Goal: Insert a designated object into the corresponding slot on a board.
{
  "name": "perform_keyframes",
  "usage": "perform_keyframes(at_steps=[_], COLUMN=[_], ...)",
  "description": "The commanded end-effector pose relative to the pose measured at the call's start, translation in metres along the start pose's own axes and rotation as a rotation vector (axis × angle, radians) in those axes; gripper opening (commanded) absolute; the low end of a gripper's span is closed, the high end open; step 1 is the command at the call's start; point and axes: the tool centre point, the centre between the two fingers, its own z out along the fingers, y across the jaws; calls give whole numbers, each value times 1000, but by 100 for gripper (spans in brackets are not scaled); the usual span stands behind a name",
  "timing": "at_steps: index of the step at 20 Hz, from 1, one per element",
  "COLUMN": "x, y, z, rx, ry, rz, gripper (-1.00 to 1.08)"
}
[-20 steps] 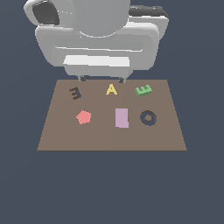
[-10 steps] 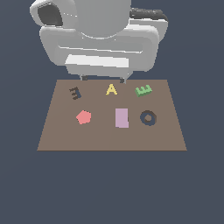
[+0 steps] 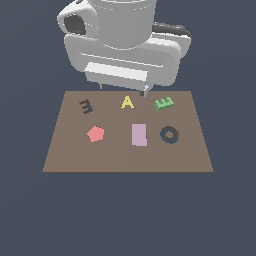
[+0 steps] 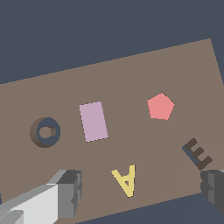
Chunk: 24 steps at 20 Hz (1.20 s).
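The bright green E block (image 3: 164,103) lies flat at the far corner of the brown board (image 3: 125,160), on the exterior view's right. It does not show in the wrist view. The dark E-shaped slot (image 3: 86,106) (image 4: 197,153) sits at the far corner on the exterior view's left. My gripper (image 3: 123,89) (image 4: 140,190) hangs open over the board's far edge, above the yellow A (image 3: 128,102) (image 4: 124,179), with nothing between its fingers (image 4: 65,192).
On the near row of the board lie a red pentagon (image 3: 95,133) (image 4: 160,106), a pink rectangle (image 3: 139,134) (image 4: 93,121) and a dark navy ring (image 3: 170,134) (image 4: 45,131). The arm's white body (image 3: 125,50) looms behind the board.
The arm's body has shifted and tilted slightly toward the exterior view's right. The gripper stays open and the pieces on the board have not moved.
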Motion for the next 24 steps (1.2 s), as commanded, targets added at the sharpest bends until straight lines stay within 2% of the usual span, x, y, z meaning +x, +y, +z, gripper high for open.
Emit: perform_keyframes(at_steps=[1, 11, 24], x=[-8, -47, -88], y=[-3, -25, -71], z=[6, 39, 85], rx=[-1, -8, -17], ry=[-3, -17, -36], rz=[53, 330, 713], gripper=[100, 100, 100])
